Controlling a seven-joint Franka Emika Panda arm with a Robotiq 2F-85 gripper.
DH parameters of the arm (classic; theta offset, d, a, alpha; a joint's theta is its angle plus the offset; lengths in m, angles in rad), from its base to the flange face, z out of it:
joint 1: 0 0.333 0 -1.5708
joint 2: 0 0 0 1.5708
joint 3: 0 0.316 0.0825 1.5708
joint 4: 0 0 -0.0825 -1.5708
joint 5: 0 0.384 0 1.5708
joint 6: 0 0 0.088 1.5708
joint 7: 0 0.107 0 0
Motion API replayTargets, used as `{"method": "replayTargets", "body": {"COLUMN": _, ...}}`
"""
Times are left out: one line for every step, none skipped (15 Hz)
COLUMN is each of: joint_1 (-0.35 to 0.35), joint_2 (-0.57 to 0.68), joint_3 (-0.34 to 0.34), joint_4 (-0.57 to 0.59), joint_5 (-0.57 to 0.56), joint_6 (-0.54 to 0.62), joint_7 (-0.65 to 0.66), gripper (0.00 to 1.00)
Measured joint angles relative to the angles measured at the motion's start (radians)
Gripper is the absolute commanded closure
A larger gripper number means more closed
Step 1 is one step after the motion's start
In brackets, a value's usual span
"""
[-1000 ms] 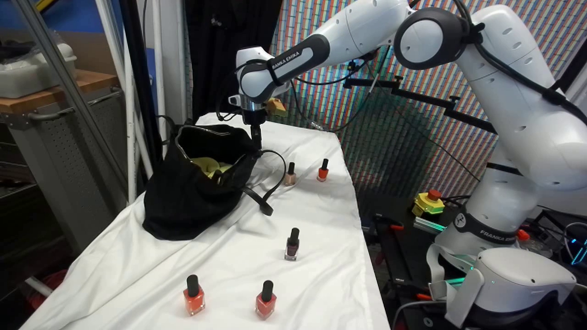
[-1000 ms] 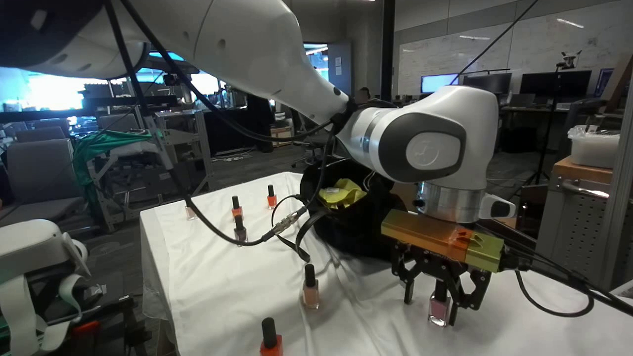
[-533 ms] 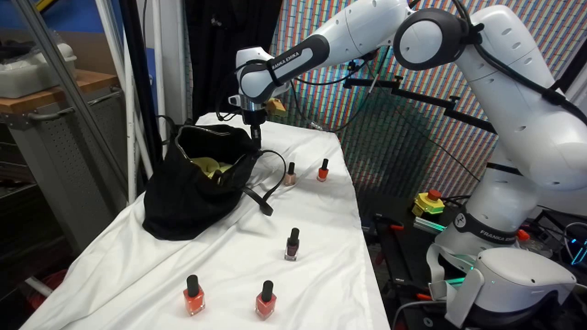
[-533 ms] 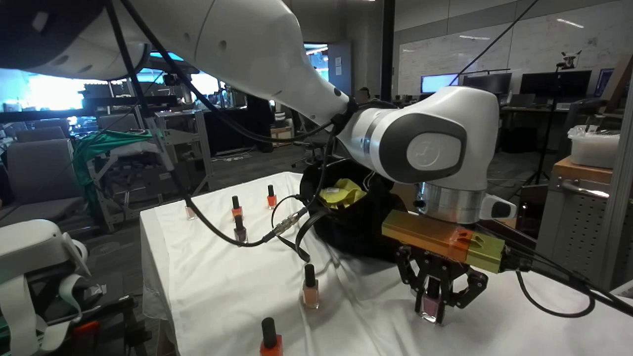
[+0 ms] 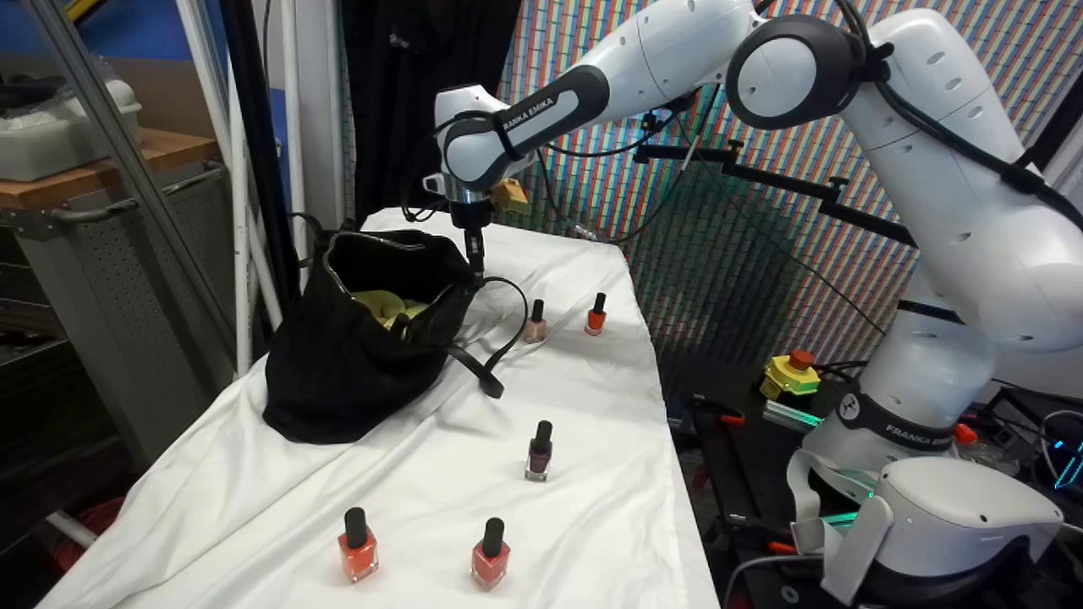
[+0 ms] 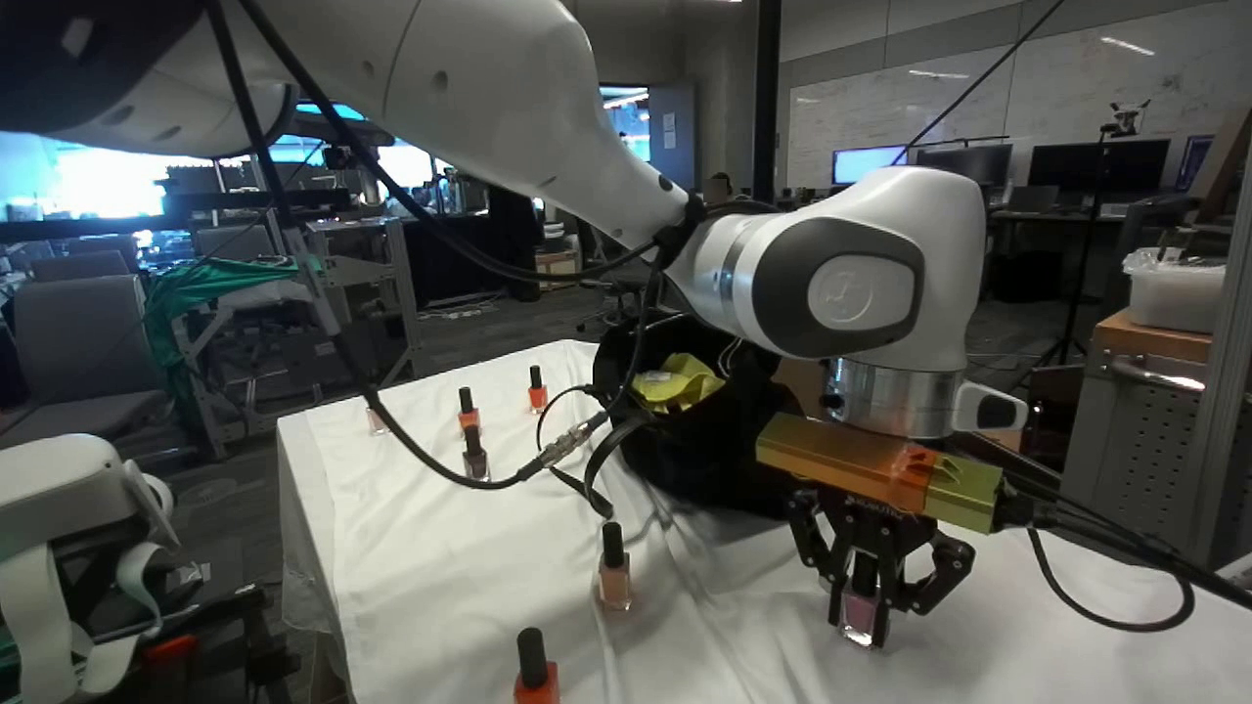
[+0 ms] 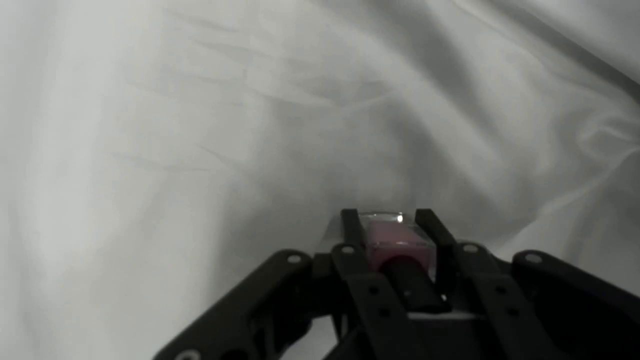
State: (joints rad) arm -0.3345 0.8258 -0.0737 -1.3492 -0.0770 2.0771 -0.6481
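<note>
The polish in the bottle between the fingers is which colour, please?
The polish is dusky pink, clearest in the wrist view.

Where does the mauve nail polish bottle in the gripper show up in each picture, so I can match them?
In an exterior view: mauve bottle at lower right, held by the gripper.
In an exterior view: not visible; the gripper is just left of centre, by the black bag.
Wrist view: below centre, slightly right, between the fingers.
Shared landmark: the white cloth, in all three.
</note>
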Motion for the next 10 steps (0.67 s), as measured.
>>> {"method": "replayTargets", "body": {"joint_1": 0.004, "joint_2": -0.006, "joint_3": -0.005, "joint_4": -0.002, "joint_5": -0.013, "joint_6": 0.000, "joint_7": 0.015, "gripper": 0.85}}
{"method": "replayTargets", "body": {"joint_1": 0.008, "joint_2": -0.016, "joint_3": -0.011, "joint_4": -0.007, "joint_5": -0.027, "joint_6": 0.000, "joint_7": 0.033, "gripper": 0.85}}
{"method": "replayTargets", "body": {"joint_1": 0.013, "joint_2": -0.028, "joint_3": -0.017, "joint_4": -0.012, "joint_5": -0.039, "joint_6": 0.000, "joint_7": 0.051, "gripper": 0.85}}
{"method": "replayTargets", "body": {"joint_1": 0.018, "joint_2": -0.044, "joint_3": -0.023, "joint_4": -0.019, "joint_5": -0.051, "joint_6": 0.000, "joint_7": 0.069, "gripper": 0.85}}
{"method": "replayTargets", "body": {"joint_1": 0.024, "joint_2": -0.062, "joint_3": -0.028, "joint_4": -0.029, "joint_5": -0.064, "joint_6": 0.000, "joint_7": 0.090, "gripper": 0.85}}
{"method": "replayTargets", "body": {"joint_1": 0.030, "joint_2": -0.083, "joint_3": -0.032, "joint_4": -0.042, "joint_5": -0.076, "joint_6": 0.000, "joint_7": 0.109, "gripper": 0.85}}
{"method": "replayTargets", "body": {"joint_1": 0.036, "joint_2": -0.109, "joint_3": -0.036, "joint_4": -0.058, "joint_5": -0.086, "joint_6": 0.000, "joint_7": 0.128, "gripper": 0.85}}
{"method": "replayTargets", "body": {"joint_1": 0.043, "joint_2": -0.136, "joint_3": -0.037, "joint_4": -0.078, "joint_5": -0.097, "joint_6": 0.001, "joint_7": 0.146, "gripper": 0.85}}
{"method": "replayTargets", "body": {"joint_1": 0.050, "joint_2": -0.166, "joint_3": -0.037, "joint_4": -0.100, "joint_5": -0.104, "joint_6": 0.001, "joint_7": 0.163, "gripper": 0.85}}
{"method": "replayTargets", "body": {"joint_1": 0.060, "joint_2": -0.199, "joint_3": -0.037, "joint_4": -0.125, "joint_5": -0.110, "joint_6": 0.002, "joint_7": 0.179, "gripper": 0.85}}
